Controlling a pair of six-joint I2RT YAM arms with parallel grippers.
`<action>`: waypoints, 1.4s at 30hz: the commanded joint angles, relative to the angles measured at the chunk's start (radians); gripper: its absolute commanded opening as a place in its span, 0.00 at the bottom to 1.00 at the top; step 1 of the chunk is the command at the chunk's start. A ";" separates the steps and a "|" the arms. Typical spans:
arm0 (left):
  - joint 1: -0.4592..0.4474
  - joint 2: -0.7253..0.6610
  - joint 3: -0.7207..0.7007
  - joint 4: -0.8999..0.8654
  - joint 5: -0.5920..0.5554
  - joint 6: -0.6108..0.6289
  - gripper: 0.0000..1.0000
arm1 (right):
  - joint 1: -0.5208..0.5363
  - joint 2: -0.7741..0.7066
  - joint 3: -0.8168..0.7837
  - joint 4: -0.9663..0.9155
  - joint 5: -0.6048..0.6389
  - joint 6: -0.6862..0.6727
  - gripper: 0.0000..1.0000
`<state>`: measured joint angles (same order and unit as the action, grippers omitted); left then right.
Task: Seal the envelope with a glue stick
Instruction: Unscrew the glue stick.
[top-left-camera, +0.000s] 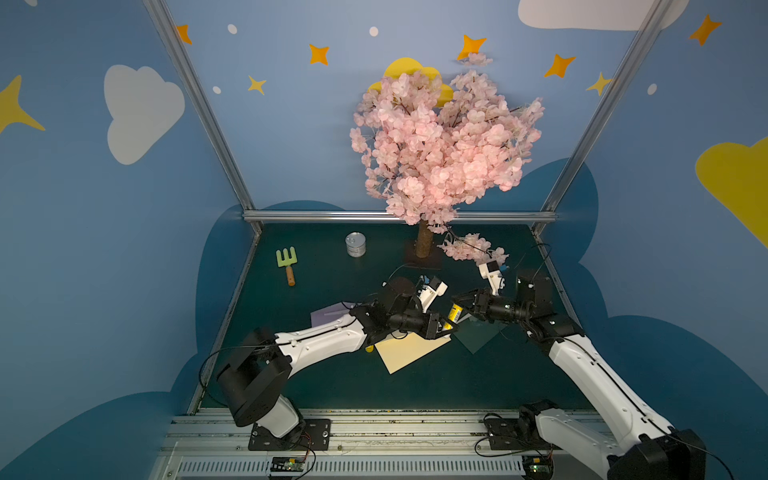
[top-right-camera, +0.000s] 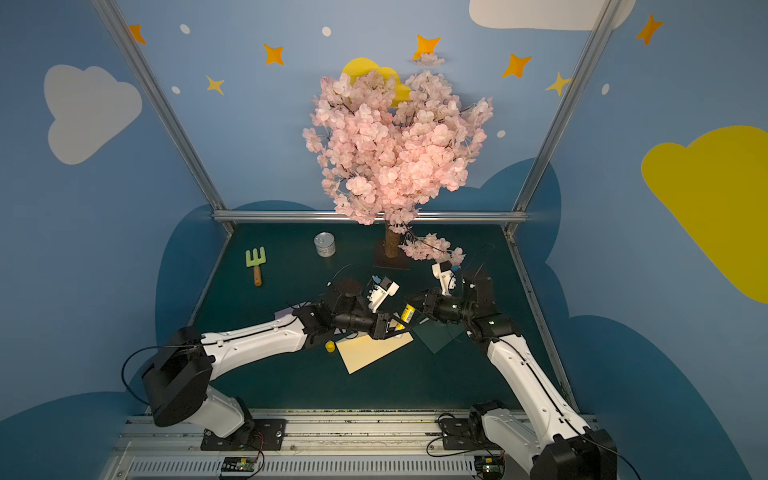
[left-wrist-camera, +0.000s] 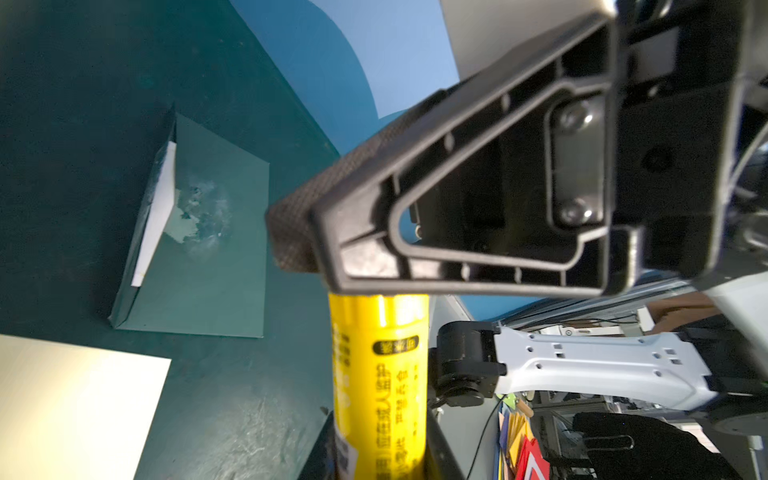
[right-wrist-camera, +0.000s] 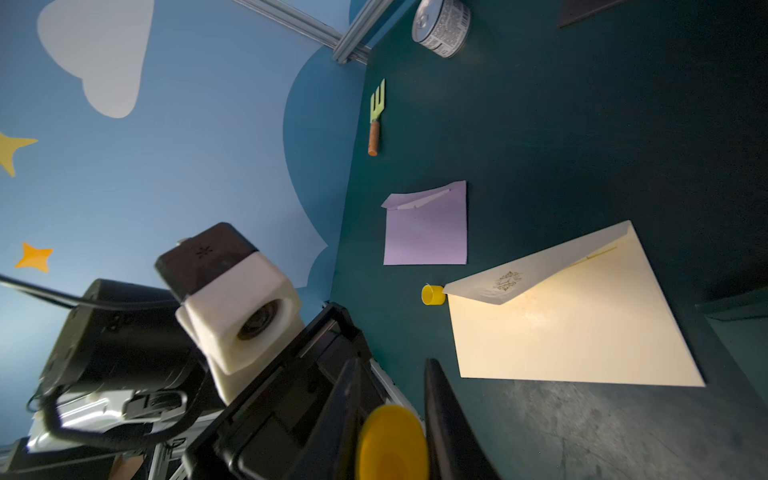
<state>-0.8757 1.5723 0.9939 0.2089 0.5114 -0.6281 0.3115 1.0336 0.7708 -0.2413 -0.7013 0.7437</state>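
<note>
Blue cloud-and-star walls, dark green bench (top-left-camera: 332, 374). Tin (top-left-camera: 355, 244), toy fork (top-left-camera: 286, 262) and blossom tree (top-left-camera: 444, 137) sit at the back, not in play. Glue stick (top-left-camera: 455, 312) is off the bench, tilted, held between the two arms high above one corner of the cream envelope (top-left-camera: 409, 353). Cap (top-left-camera: 369, 348) is off and lies on the bench, just beside the tip of the open flap (right-wrist-camera: 536, 270). Purple envelope (right-wrist-camera: 424, 232) and green envelope (left-wrist-camera: 208, 249) lie either side of the cream one. The green one has a scuffed, torn-looking patch.

Risks, my read:
- Both arms are on one rigid stick, so any mismatch in pull or twist could pop it out of one grip or skew it.
- The stick is uncapped, so a drop would likely smear the bench or the wrong envelope.
- Nothing pins the cream envelope, so rubbing may drag it or crease the flap.
- The cap sits close under the left forearm and could get knocked away.

Fingers:
- Left fingers (top-left-camera: 441, 327) are clamped on the stick's lower body, with only the stick's width between them.
- Right fingers (top-left-camera: 458, 300) are closed on its upper end. The right wrist view shows a round yellow end between them.
- Cannot tell which end carries the glue.
</note>
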 joint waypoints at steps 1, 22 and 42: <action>-0.010 0.017 0.064 -0.072 -0.152 0.075 0.03 | 0.053 0.047 0.033 -0.196 0.220 -0.040 0.08; -0.057 0.049 0.164 -0.195 -0.168 0.140 0.03 | 0.071 0.116 0.147 -0.204 0.093 -0.105 0.69; -0.020 -0.071 -0.003 0.040 0.036 -0.054 0.03 | -0.091 -0.076 -0.014 0.110 -0.287 0.054 0.44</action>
<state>-0.9070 1.5272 1.0050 0.2146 0.5320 -0.6586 0.2253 0.9550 0.7589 -0.1867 -0.9211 0.7879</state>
